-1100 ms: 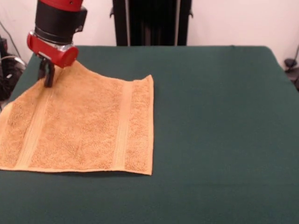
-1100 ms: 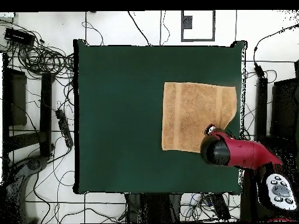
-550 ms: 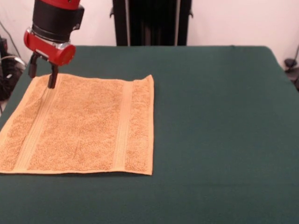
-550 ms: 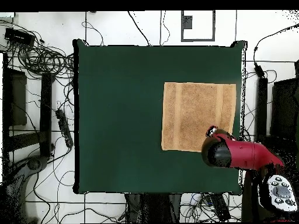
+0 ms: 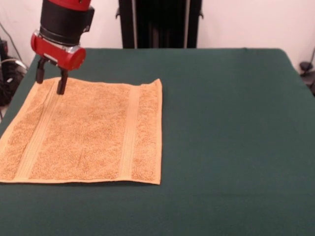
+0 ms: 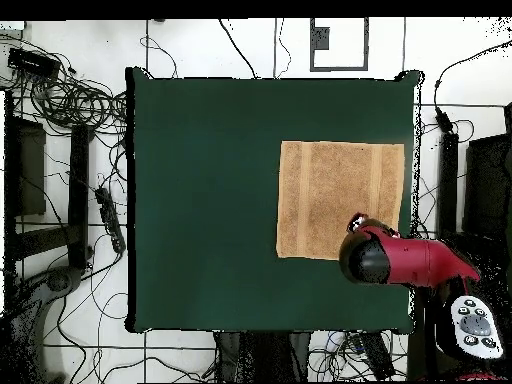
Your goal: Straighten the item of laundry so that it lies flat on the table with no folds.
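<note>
Your towel [image 5: 86,130] is lying flat on the green table [image 5: 231,128], near one side. Your gripper [image 5: 50,81] is hovering over its far corner, fingers spread and holding nothing. Smoothing looks finished; lift away next.

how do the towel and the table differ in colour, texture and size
The towel is orange-tan; the table is dark green. The towel has a looped terry pile with two flat woven bands; the table's surface looks smooth and plain. The towel is small and lies toward one side edge of the table, which is many times larger. Both are rectangular, and the towel lies flat on the table with no folds showing.
</note>
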Controlling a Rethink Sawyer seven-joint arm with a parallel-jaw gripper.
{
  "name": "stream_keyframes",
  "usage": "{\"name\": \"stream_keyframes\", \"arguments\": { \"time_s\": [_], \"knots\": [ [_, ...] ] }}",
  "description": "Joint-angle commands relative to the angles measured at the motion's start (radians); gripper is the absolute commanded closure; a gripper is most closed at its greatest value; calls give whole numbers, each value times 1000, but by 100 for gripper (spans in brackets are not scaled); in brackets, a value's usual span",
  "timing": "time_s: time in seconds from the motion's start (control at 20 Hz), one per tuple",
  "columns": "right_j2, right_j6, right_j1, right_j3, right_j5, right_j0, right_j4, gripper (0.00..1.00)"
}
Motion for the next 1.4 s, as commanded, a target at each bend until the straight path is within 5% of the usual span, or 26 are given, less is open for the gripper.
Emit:
{"name": "stream_keyframes", "arguments": {
  "time_s": [0.05,1.4],
  "knots": [
    [169,-100,46,-5,151,38,23,0],
    [250,-96,62,-73,154,37,-11,0]
  ]
}}
